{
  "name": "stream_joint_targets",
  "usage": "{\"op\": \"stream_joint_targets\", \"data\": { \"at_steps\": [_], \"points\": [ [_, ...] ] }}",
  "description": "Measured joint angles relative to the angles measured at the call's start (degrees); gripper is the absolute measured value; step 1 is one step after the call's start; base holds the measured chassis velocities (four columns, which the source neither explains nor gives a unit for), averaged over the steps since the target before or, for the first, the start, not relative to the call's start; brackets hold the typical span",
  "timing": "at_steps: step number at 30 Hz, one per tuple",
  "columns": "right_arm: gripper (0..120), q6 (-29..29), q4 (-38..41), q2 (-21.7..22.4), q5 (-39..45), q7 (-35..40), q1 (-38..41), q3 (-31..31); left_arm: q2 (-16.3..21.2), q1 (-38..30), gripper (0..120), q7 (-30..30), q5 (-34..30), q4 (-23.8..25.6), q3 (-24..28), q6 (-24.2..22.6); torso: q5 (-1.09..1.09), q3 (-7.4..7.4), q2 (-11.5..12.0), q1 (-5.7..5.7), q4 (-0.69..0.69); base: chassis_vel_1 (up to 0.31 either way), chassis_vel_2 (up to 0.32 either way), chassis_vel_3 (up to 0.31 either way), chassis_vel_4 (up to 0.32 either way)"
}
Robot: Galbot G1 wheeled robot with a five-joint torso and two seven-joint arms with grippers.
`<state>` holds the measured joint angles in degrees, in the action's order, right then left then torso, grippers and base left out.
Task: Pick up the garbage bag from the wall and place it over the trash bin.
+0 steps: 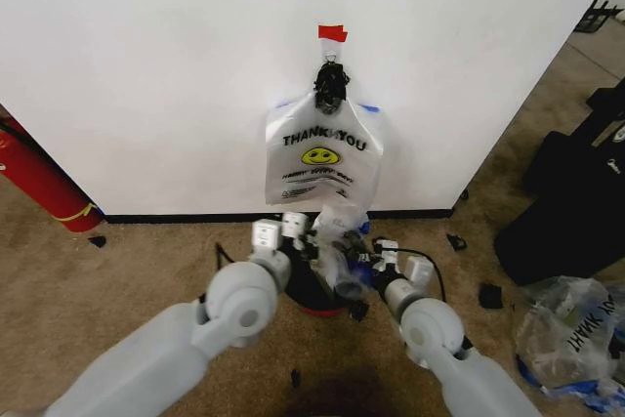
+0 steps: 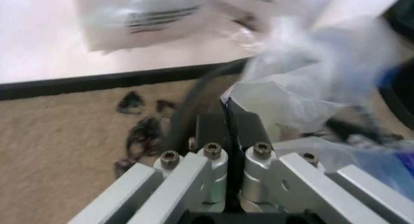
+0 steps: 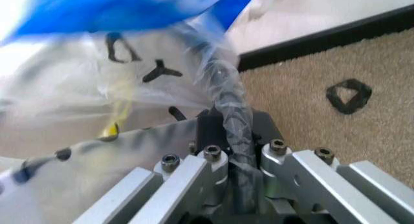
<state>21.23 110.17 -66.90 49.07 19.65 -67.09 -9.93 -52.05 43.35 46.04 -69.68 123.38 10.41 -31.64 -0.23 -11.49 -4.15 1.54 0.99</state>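
A white garbage bag (image 1: 322,148) lettered "THANK YOU" with a yellow smiley hangs on the wall (image 1: 146,65) from a black clip under a red tape piece (image 1: 332,33). Below it, a second thin translucent bag (image 1: 342,241) with blue trim is bunched between my two grippers, over the trash bin (image 1: 314,292). The bin is black with a red base and mostly hidden behind my arms. My left gripper (image 2: 226,112) is shut, pinching an edge of this bag (image 2: 310,83). My right gripper (image 3: 234,120) is shut on a twisted strand of the bag (image 3: 97,103).
A long red cylinder (image 1: 39,183) with a yellow band leans at the left wall. Black bags (image 1: 566,212) and a clear "THANK YOU" bag (image 1: 576,334) lie on the carpet at the right. Small black scraps (image 1: 489,295) dot the floor.
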Motion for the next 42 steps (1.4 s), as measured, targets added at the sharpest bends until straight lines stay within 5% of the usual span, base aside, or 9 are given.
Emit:
{"op": "stream_joint_targets", "data": {
  "at_steps": [8,18,42],
  "points": [
    [1,-1.61,3.31,-0.27,3.83,-2.04,-3.18,-4.24,4.10,6.52,0,-0.72,-2.02,2.66,-8.13,0.00,0.00,0.00,0.00,0.00,-0.01,0.000,0.000,0.000,0.000],
    [1,-1.15,6.84,0.36,8.61,-2.89,-5.70,-6.80,7.15,9.50,0,-0.98,-4.71,2.23,-11.84,-0.63,0.00,0.00,0.00,0.00,0.01,0.000,0.000,0.000,0.000],
    [1,-0.28,9.97,-0.52,15.61,-0.53,-6.95,-10.41,6.68,14.19,0,-6.09,-10.66,0.44,-15.13,-3.14,0.01,0.00,0.00,0.00,0.00,0.000,0.000,0.000,0.000]
  ]
}}
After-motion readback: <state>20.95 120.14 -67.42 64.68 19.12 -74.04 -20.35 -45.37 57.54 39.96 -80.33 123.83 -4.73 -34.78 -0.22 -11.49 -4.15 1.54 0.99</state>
